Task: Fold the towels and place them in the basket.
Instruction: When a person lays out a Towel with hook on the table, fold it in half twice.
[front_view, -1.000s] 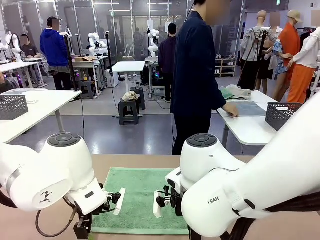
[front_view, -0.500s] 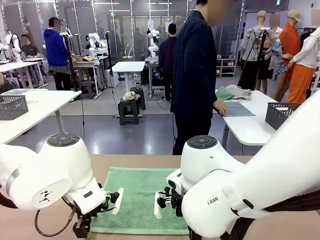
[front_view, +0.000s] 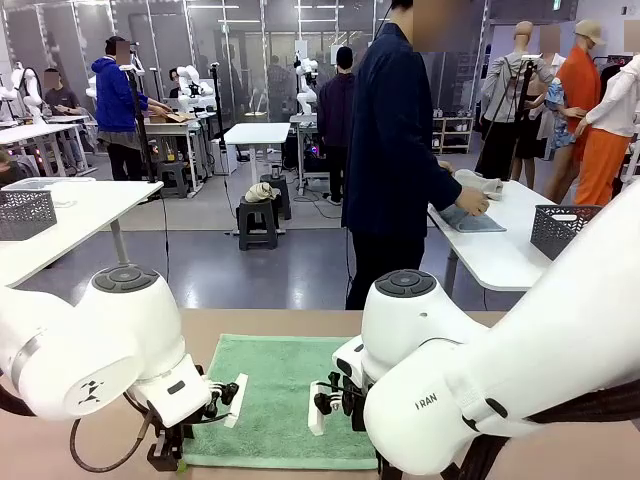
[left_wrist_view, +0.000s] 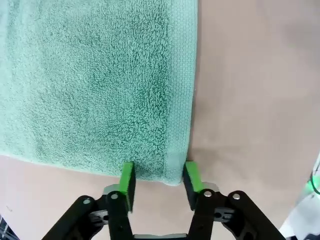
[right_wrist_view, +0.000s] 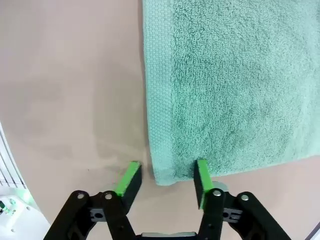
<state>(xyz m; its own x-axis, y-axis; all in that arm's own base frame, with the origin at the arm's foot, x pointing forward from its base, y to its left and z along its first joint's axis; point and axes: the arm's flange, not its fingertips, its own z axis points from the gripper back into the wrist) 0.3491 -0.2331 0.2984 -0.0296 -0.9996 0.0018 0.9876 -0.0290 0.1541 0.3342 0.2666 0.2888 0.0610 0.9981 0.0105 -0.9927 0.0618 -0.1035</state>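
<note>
Mint green towel (front_view: 285, 395) lying flat and unfolded on the tan counter (front_view: 255, 322), between the two white arms, which lean in from either side of the front view. Left wrist view: the left tool (left_wrist_view: 159, 179) is set low over one near corner of the towel, with its jaws at a moderate gap. One green pad (left_wrist_view: 127, 181) stands over the towel's end edge, and the other stands just outside the woven side hem, over bare counter, so that the corner lies in the gap between the pads and is not pinched. Right wrist view: the right tool (right_wrist_view: 165, 181) mirrors this at the other near corner, also with jaws apart and nothing clamped. One pad (right_wrist_view: 201, 179) is over the terry at the end edge, the other over bare counter beside the hem, and the corner sits between them. In both wrist views the towel's pile appears smooth, its hem straight, and its edges rest on the counter. Beyond the far edge of the counter a person (front_view: 390, 150) in a dark coat stands turned toward a separate white counter at picture right, one hand (front_view: 470, 203) resting on a grey-blue cloth (front_view: 462, 222) there. A dark grey mesh basket (front_view: 565, 230) stands at the near end of that white counter, well apart from the towel.
</note>
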